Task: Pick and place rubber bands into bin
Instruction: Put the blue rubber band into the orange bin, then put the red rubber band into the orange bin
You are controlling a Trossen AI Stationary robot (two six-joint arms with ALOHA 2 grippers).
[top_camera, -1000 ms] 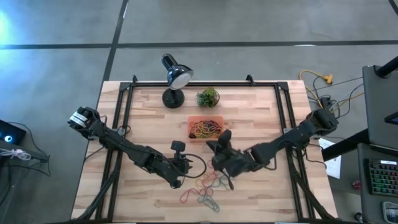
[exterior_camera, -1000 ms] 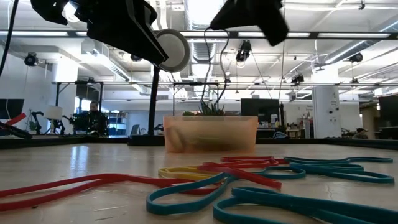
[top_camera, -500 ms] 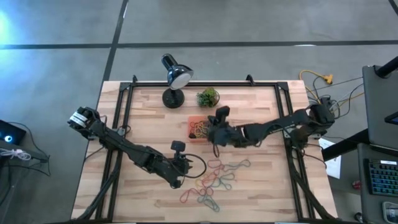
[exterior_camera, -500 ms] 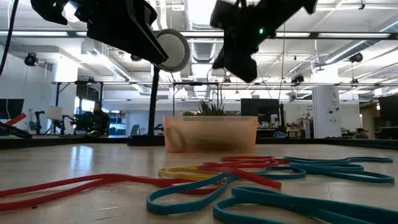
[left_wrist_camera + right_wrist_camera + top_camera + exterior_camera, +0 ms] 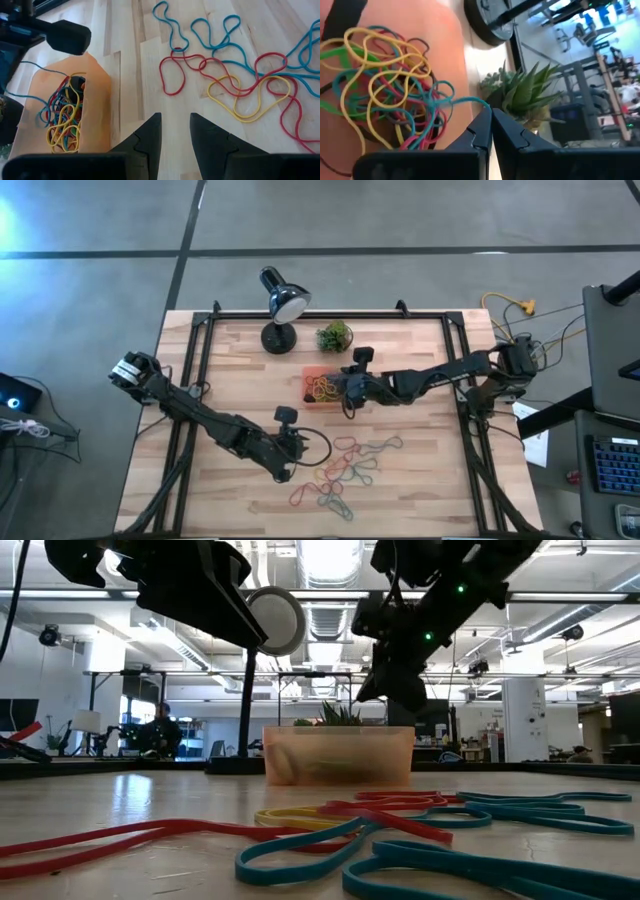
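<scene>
- The right gripper (image 5: 347, 402) hangs over the bin's far right corner, its fingers pinched together on a teal rubber band (image 5: 451, 98) that trails down into the heap.
- The bin (image 5: 308, 373) sits mid-table, just near of the small plant (image 5: 334, 335); it already holds a tangle of yellow, red and teal bands (image 5: 331, 388).
- To finish this step well, I judge the gripper should shift a little farther over the middle of the bin before letting go, so the trailing loop drops inside rather than draping over the wall.
- The left gripper (image 5: 175, 131) waits near and left of the bin, fingers a little apart with nothing between them, well above the bare table (image 5: 420, 480).
- Loose rubber bands (image 5: 345, 465) lie on the near half of the table, right of the left gripper and well apart from the bin.
- Room to move: the lamp (image 5: 279, 303) and plant crowd the far side of the bin, so the open approach looks to be from the near and right sides.
- The strip between bin and loose bands is bare, which should let either arm pass.
</scene>
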